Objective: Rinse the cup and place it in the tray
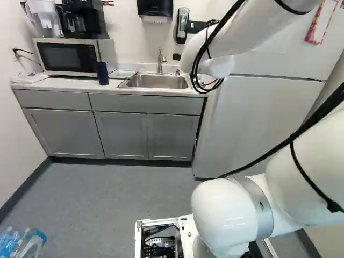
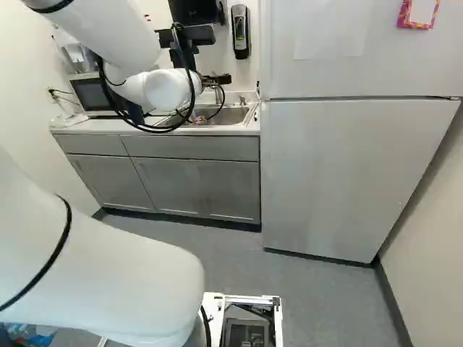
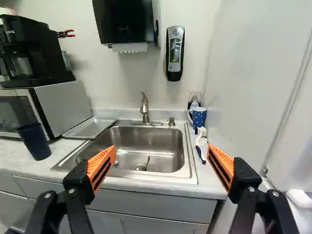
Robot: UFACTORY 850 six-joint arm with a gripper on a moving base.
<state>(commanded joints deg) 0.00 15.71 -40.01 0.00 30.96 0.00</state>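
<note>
Two fingers (image 3: 101, 168) are standing wide open on the gripper (image 2: 187, 56), facing the sink (image 3: 146, 146); the metal tray (image 3: 90, 128) is lying between sink and microwave (image 3: 66, 108), the dark blue cup (image 3: 34, 141) standing nearby.

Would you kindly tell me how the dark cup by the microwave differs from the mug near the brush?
The dark cup is plain; the mug has a pale pattern. The mug shows a side handle, while the dark cup shows none. The dark cup is slender and tapered, the mug squatter. Both are blue and stand outside the sink.
</note>
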